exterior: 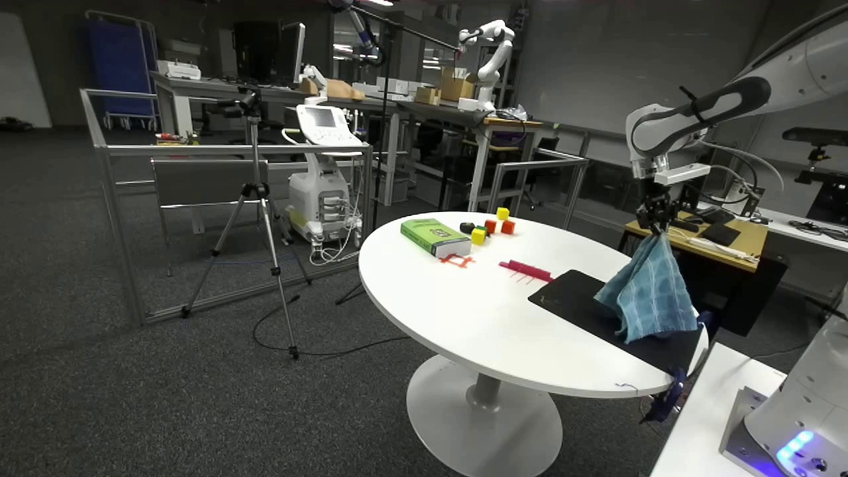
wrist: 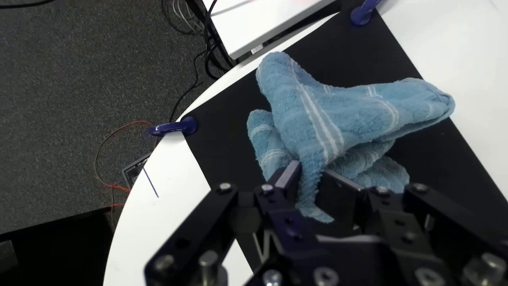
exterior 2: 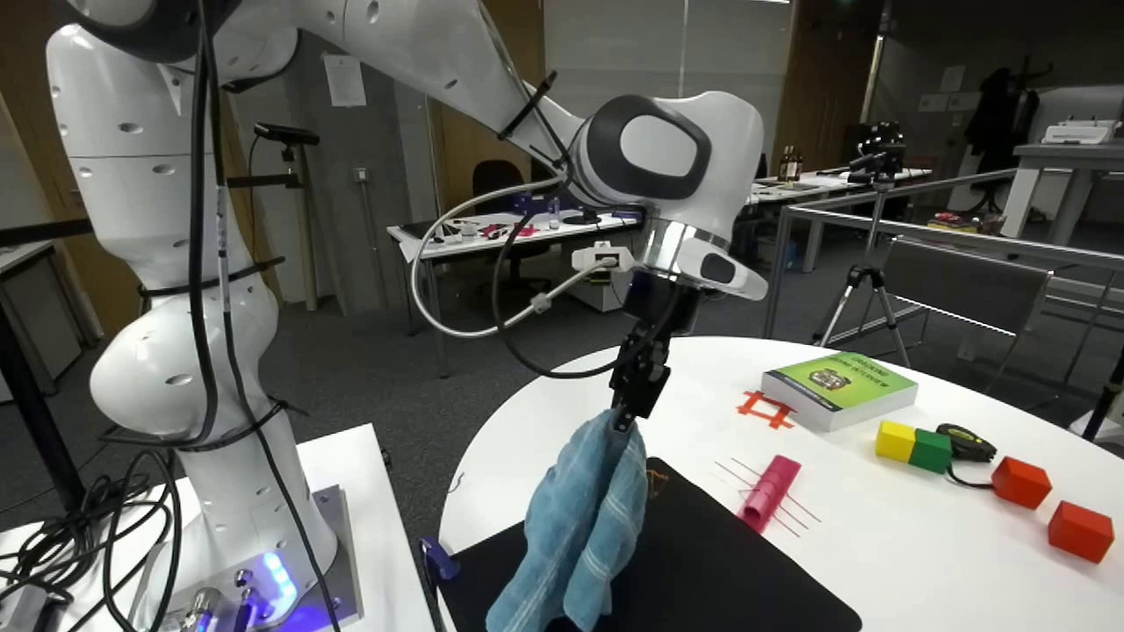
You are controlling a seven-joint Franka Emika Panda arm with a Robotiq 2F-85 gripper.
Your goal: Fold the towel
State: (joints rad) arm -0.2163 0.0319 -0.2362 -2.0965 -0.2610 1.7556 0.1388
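The towel is light blue with white stripes. It hangs from my gripper in both exterior views, as the towel [exterior: 652, 295] and the same towel [exterior 2: 566, 518] show. My gripper [exterior: 656, 228] is shut on its top part, and the gripper [exterior 2: 625, 423] points downward above the mat. In the wrist view, a narrow bunch of the towel [wrist: 349, 115] passes between the fingertips of the gripper [wrist: 310, 169]. The towel's lower folds hang over or rest on the black mat [exterior 2: 729, 570]; the exact contact is hard to see.
A white round table [exterior: 424, 298] bears the mat, held by blue clamps [wrist: 188, 125]. A green book [exterior 2: 839, 386], a pink roll [exterior 2: 771, 493], red cubes [exterior 2: 1080, 531], a yellow cube [exterior 2: 896, 441] and a green cube [exterior 2: 931, 450] lie beyond the mat.
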